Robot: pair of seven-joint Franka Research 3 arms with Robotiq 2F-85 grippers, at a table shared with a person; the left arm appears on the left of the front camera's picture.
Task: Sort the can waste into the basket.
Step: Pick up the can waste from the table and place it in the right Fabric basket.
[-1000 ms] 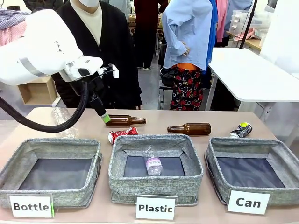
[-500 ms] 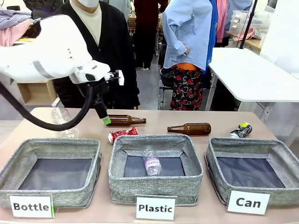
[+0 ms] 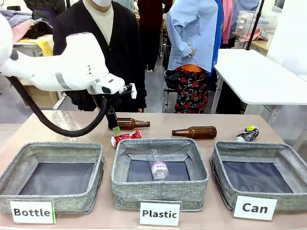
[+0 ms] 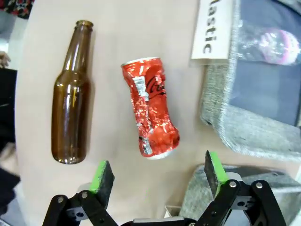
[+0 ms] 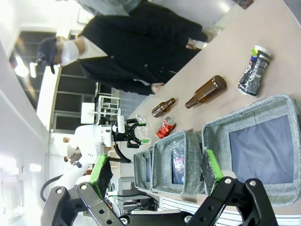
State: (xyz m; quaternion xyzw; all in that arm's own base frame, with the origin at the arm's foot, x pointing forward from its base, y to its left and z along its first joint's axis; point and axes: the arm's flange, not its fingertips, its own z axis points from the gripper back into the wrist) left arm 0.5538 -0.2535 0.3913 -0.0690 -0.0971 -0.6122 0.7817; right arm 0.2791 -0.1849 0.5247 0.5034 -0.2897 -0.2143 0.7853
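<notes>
- In the left wrist view, the left gripper (image 4: 157, 170) is seen spread wide over the crushed red drink can (image 4: 150, 108), which lies just beside a brown glass bottle (image 4: 70, 103).
- In the front view, the crushed black-silver can (image 3: 247, 133) is seen behind the grey fabric basket signed "Can" (image 3: 259, 148).
- The right gripper (image 5: 155, 165) is held spread.

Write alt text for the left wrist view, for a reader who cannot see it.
The left gripper, open, hangs over a crushed red can lying on the table. A brown bottle lies beside the can without touching it; on the can's other side is a grey bin holding a clear plastic bottle.
</notes>
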